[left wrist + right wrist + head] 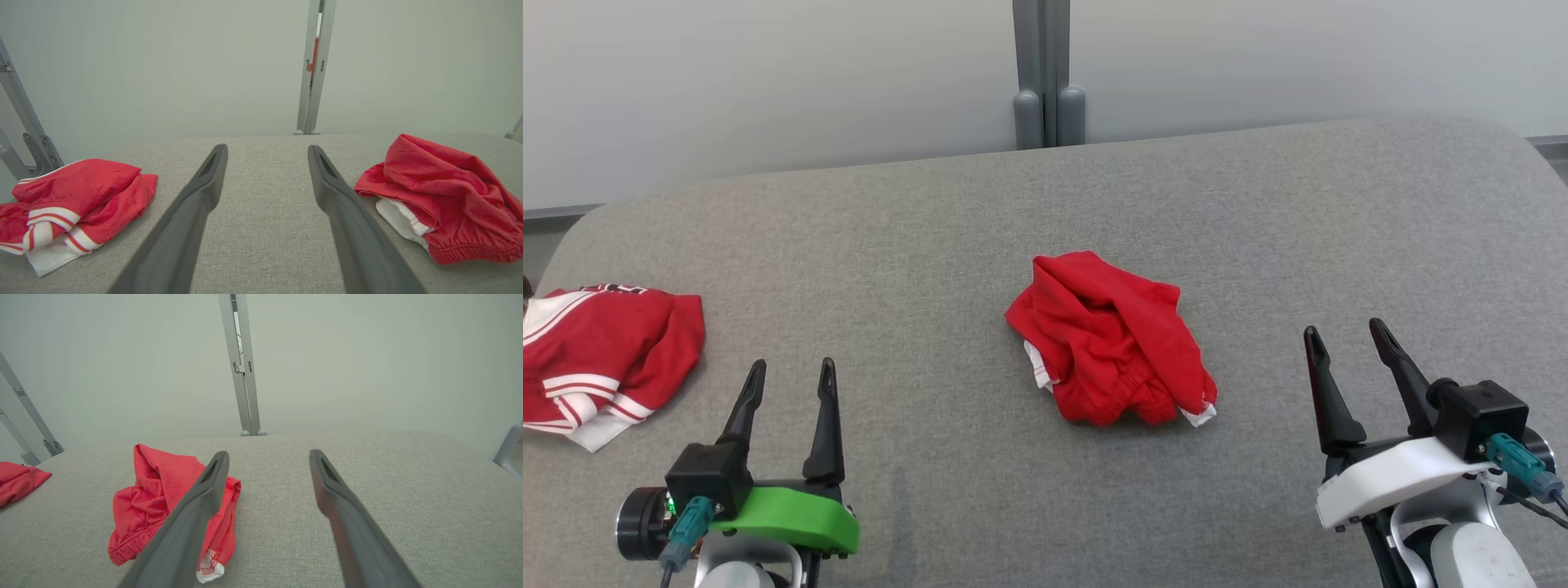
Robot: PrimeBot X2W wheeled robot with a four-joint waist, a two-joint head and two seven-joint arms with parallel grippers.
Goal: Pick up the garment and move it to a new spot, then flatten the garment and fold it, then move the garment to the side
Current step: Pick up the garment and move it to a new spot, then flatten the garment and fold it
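The garment (1111,343) is a crumpled red heap with white trim showing at its near edges. It lies about mid-surface, slightly right of centre, untouched by either arm. The grey padded surface (931,245) around it is bare, so there is room to shift it.

By the look of it, the first step is in hand and not yet begun: picking the garment up to move it to a new spot. The next move calls for an arm to reach forward and inward. It then has to come down on a raised fold at the top of the heap and pinch enough cloth to lift the whole piece. The right fingers (1327,392) look slightly the closer.

The left fingers (827,416) stand spread wide and hold nothing, low at the near left. The right fingers are likewise spread and hold nothing at the near right. Both are well apart from the garment.

At the far left lies a second red garment (596,359) with white stripes. Some white lettering shows along its far edge, too small and cut off to read. No brand or label can be read anywhere else.
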